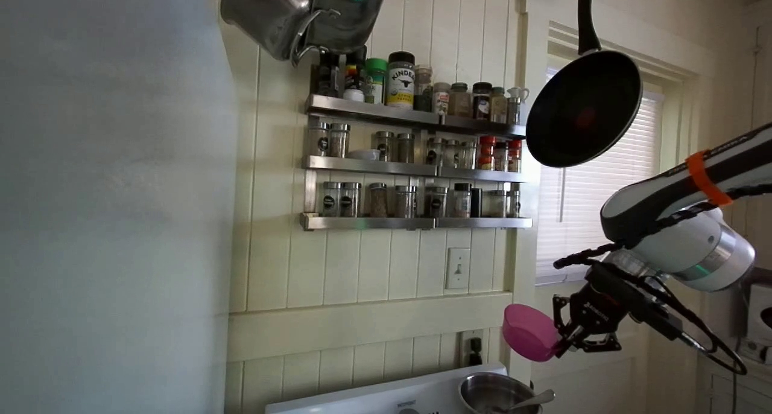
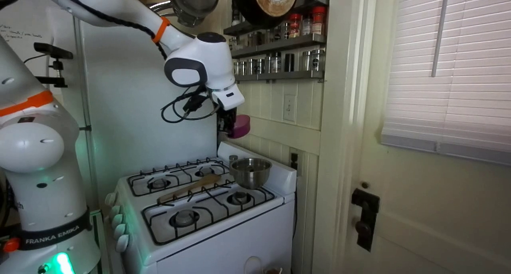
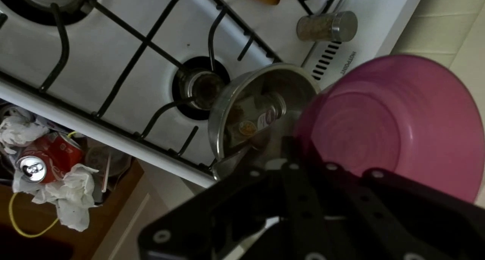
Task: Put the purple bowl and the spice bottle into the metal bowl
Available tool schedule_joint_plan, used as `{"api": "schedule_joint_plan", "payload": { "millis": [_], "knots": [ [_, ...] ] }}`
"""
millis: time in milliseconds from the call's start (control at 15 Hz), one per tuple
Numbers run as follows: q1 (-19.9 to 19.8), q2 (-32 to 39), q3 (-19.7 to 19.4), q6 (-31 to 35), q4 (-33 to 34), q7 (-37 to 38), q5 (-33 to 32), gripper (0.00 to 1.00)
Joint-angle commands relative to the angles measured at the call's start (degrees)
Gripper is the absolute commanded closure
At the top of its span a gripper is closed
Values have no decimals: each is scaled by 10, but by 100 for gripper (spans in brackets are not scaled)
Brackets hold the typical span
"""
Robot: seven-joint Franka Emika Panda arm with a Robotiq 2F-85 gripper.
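Aloft, purple bowl (image 1: 531, 333) in the gripper (image 1: 563, 343).

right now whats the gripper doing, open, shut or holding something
Gripper: closed on the edge of the purple bowl, holding it in the air.

Magenta-purple bowl (image 1: 529, 332), black tool (image 1: 563, 344)

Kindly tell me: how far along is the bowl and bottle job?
Apparently done: a labelled bottle rests inside the metal bowl. In hand: the purple bowl, held tilted in the jaws, higher than the metal bowl. Left: probably lowering it in and releasing. A second bottle is on the stove; whether it counts is unclear.
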Motion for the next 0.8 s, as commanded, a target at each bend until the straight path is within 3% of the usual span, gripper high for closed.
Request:
{"api": "schedule_joint_plan", "payload": {
  "millis": [0,733],
  "knots": [
    [8,104,1,14,62,2,15,99],
    [10,271,23,64,144,8,0,99]
  ]
}}
